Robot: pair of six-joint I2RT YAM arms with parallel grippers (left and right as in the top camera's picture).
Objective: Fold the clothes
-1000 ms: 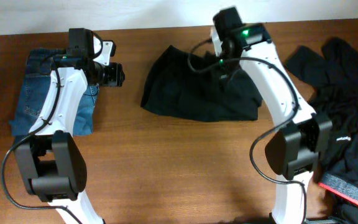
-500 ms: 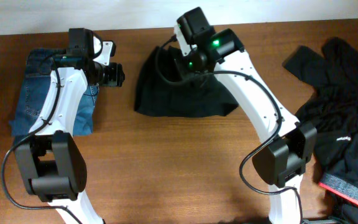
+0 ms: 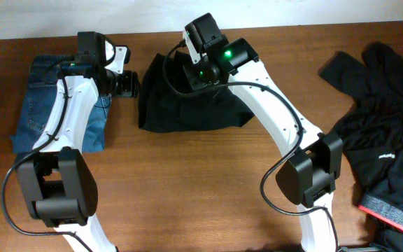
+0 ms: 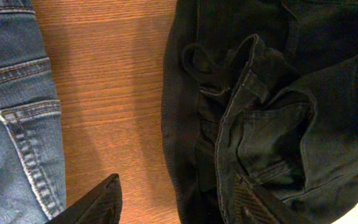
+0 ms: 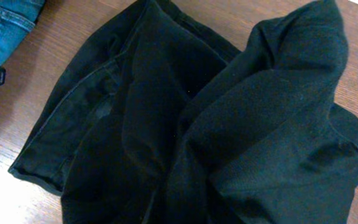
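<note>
Brown wood-grain table (image 3: 187, 182), pale wall along the far edge. At about twelve o'clock on the tabletop, black trousers (image 3: 180, 112) in a rumpled, loosely doubled bundle, with waistband and pocket seams turned up on the nine o'clock side. At nine to ten o'clock, blue jeans (image 3: 33, 112), lying flat and looking already folded, near the trousers but apart from them, with bare wood between. At three o'clock, heap of further dark garments (image 3: 380, 105), well apart from both and seemingly not yet dealt with.

Between jeans and trousers, left gripper (image 3: 130, 84), hovering low with fingers (image 4: 101, 202) about half open and nothing held. Below it wood, the jeans' pocket edge and the trousers' nine o'clock edge. Over the trousers' twelve o'clock edge, right gripper (image 3: 191, 75). Fingertips outside its own camera's view and cloth bunched up close under the lens, so cannot tell whether clamped on fabric or parted.

Judged step: trousers being positioned beside the jeans, fold unfinished, layers lumpy and edges out of line.

Next move, as a guess: calls for a clean pinch on the waistband at nine o'clock with the left, and a matching hold toward three o'clock with the right. Then pulling the cloth taut and flat before laying one half over the other. Limp fabric, likely to sag and drag along the wood, so best carried low and slow.
</note>
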